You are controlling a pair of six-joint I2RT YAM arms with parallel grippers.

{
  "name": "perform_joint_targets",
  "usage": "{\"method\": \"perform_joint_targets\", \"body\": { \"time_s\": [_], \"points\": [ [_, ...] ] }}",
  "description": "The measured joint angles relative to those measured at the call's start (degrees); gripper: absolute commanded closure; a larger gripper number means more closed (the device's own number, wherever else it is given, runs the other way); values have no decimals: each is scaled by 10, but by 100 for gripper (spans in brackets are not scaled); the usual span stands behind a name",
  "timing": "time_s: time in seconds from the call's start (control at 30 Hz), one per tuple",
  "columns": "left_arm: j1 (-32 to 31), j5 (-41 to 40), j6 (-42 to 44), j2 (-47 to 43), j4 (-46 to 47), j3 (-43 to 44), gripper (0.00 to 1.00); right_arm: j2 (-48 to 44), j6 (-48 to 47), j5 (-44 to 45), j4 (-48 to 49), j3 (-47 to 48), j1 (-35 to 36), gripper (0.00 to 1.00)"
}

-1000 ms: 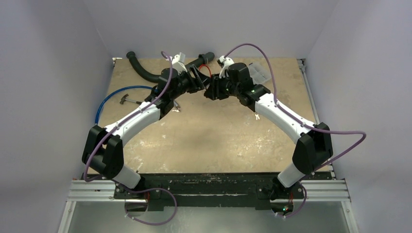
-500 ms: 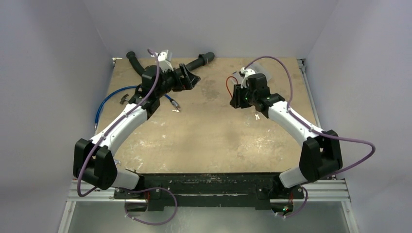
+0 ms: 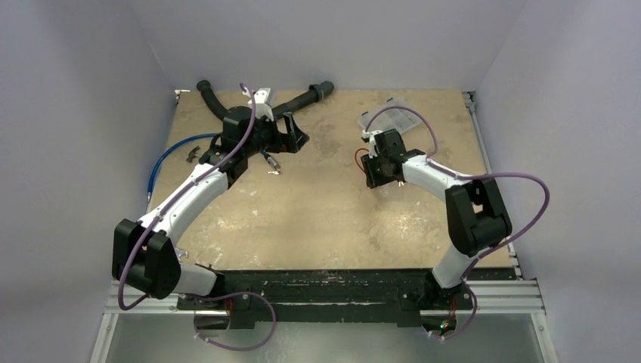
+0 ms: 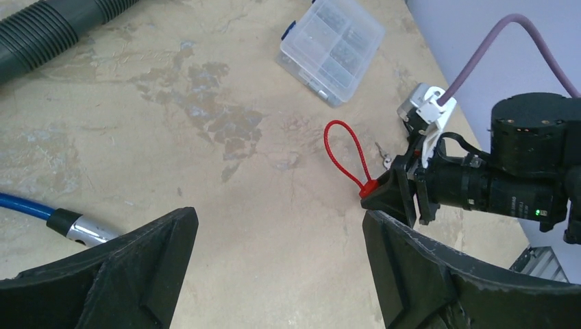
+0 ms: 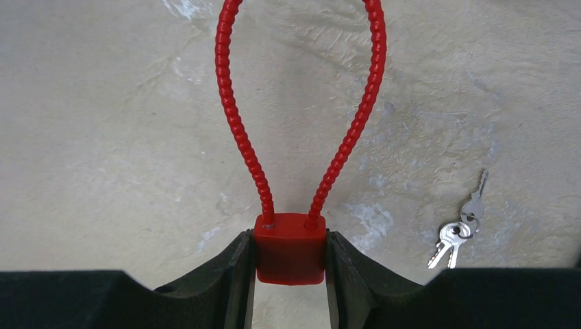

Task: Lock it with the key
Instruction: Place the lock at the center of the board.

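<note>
Left jaws hang wide apart and empty over the bench (image 4: 205, 226), beside a blue hose (image 4: 27, 205). Right jaws clamp the red lock (image 5: 289, 250) by its body, with its loop pointing away. The key (image 5: 471, 205) lies bunched on the bench just right of the lock. Pinch its bow squarely and keep the lock steady.

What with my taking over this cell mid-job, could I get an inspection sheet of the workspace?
Surface: tan board, stained and worn.
Job's things: red cable lock, both loop ends in its body; keys on a ring, lying on the board beside it, apart.
Clutter: clear compartment box, black corrugated hose, blue hose with metal fitting.
Grippers: left gripper open, empty; right gripper clamped on the lock's body.
Cables: purple cables looped along both arms.
Surroundings: pale enclosure walls; aluminium rail at the near edge.
</note>
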Motion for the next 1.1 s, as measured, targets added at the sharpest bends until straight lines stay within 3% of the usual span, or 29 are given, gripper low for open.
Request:
{"method": "perform_joint_targets", "body": {
  "time_s": [0.37, 0.73, 0.83, 1.1],
  "points": [
    [2, 14, 23, 0, -28, 0, 0, 57, -24, 30, -7, 42, -5, 78],
    [4, 28, 30, 0, -41, 0, 0, 85, -28, 30, -25, 60, -11, 56],
    [5, 31, 39, 0, -48, 0, 0, 88, -28, 29, -31, 66, -13, 42],
    [12, 54, 70, 0, -83, 2, 0, 85, -30, 28, -30, 70, -16, 16]
  ]
}}
